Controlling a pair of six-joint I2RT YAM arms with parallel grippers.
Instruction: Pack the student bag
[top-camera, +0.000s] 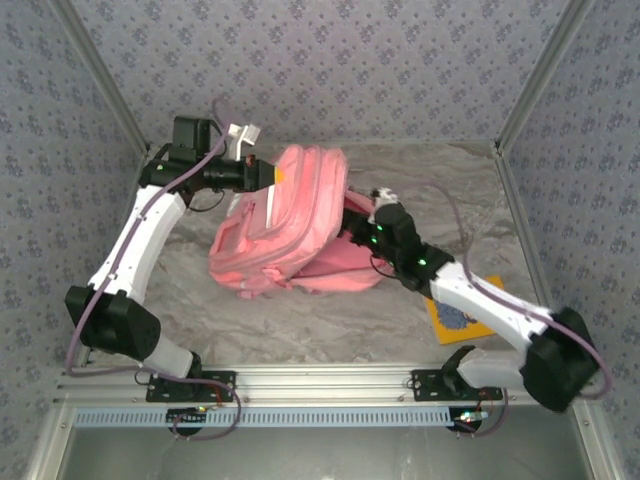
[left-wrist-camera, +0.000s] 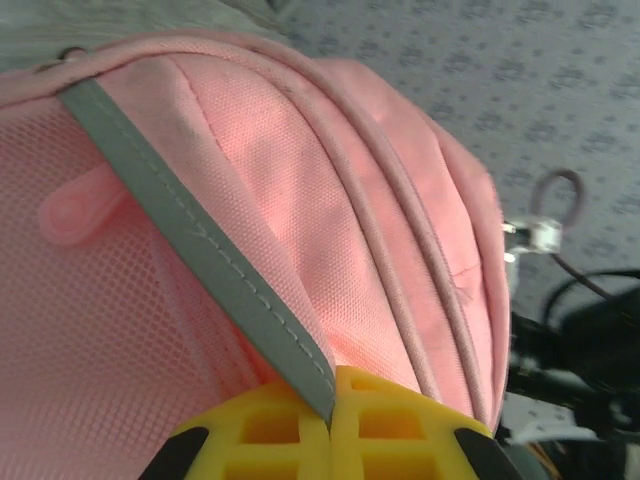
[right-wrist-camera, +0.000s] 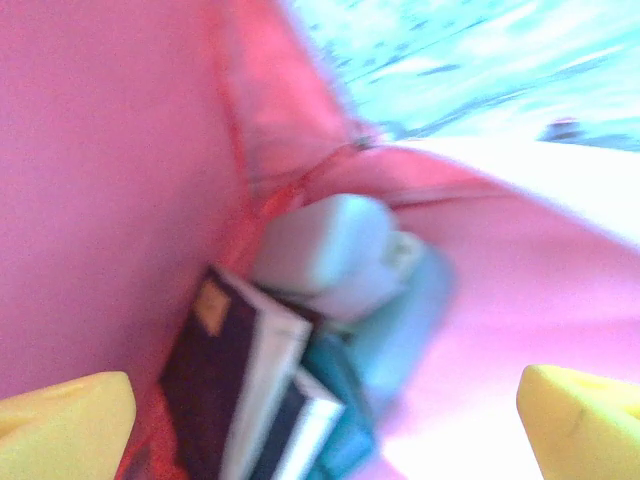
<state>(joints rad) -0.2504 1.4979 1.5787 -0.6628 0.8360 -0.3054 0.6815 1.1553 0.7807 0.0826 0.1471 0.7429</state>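
– At the centre of the table (top-camera: 300, 320), the student bag (top-camera: 290, 225) was found lying on its side, its mouth turned toward the right arm. What failure was to be expected?

– The left gripper (left-wrist-camera: 332, 425) was seen pressed together on the grey trim strip (left-wrist-camera: 200, 240) at the bag's edge, and the opening was judged to be propped by that pinch. Were the thin strip to be slipped, the mouth would be collapsed onto the right gripper (right-wrist-camera: 322, 418), which was set inside the opening with its fingers spread wide and nothing between them. On withdrawal, the lining could be snagged, or the dark book (right-wrist-camera: 225, 390) and the pale blue case (right-wrist-camera: 320, 245) dragged out.

– What could not be established?

– The right wrist view was blurred, so the stacked contents could not be fully identified. The orange-covered item (top-camera: 455, 315) on the table was partly covered by the right arm. The state of the zip was not discernible.
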